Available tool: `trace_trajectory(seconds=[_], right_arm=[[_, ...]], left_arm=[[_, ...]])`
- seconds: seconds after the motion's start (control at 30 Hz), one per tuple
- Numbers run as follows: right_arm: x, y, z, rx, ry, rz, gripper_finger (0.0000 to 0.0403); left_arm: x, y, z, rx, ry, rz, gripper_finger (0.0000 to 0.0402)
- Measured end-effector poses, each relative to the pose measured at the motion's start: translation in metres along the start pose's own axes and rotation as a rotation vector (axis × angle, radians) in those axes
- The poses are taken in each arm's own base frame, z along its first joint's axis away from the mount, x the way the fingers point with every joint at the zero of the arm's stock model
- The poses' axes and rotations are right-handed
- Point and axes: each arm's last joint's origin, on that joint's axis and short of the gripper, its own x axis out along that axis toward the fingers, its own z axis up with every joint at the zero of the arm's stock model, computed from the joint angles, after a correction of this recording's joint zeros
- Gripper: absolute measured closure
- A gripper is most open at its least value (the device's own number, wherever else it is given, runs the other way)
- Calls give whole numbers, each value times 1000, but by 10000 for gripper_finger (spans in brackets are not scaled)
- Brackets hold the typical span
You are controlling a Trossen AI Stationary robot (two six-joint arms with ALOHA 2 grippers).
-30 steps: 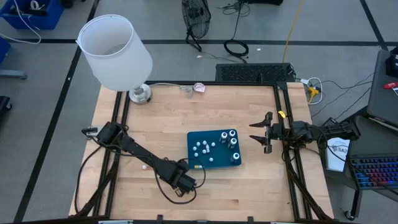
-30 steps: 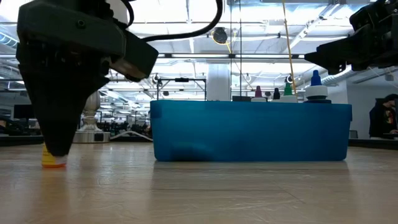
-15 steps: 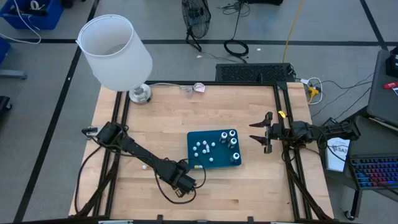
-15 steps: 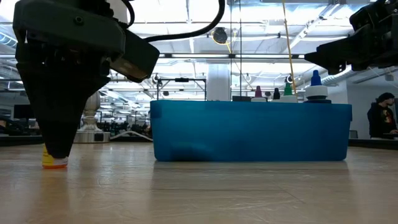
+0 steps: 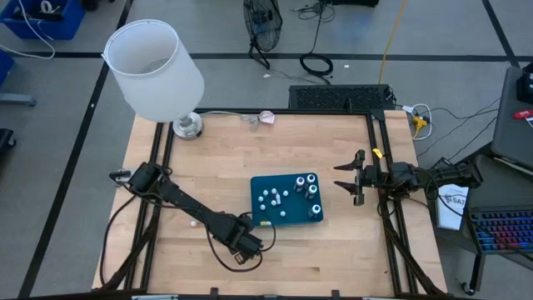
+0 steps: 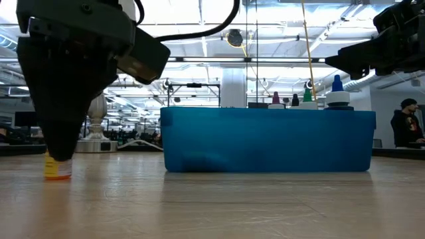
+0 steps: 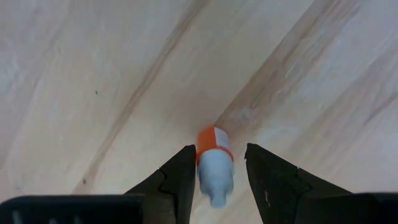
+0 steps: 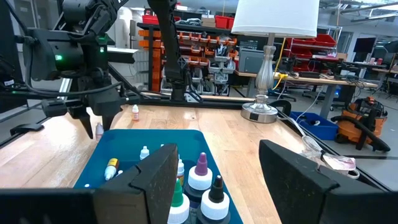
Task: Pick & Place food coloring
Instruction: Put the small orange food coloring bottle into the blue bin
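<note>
Wooden table (image 5: 225,158) carries blue tray (image 5: 265,217); lamp (image 5: 186,125); small orange-banded bottle (image 7: 214,163).

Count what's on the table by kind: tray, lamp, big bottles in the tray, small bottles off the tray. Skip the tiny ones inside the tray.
tray: 1
lamp: 1
big bottles in the tray: 4
small bottles off the tray: 2, the other at
Total: 8
</note>
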Motion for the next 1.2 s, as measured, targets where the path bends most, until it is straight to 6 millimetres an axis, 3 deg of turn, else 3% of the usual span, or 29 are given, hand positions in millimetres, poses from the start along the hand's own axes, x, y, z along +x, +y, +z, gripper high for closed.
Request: trace_trajectory(seconds=[0.73, 1.07, 1.2], right_arm=[[0, 0, 0, 0, 0, 0, 190], [0, 0, 0, 0, 0, 0, 190], [0, 0, 0, 0, 0, 0, 190]], left_arm=[[0, 0, 1, 6, -20, 11, 258], [0, 0, 1, 24, -20, 10, 333], [0, 0, 1, 68, -29, 15, 334]])
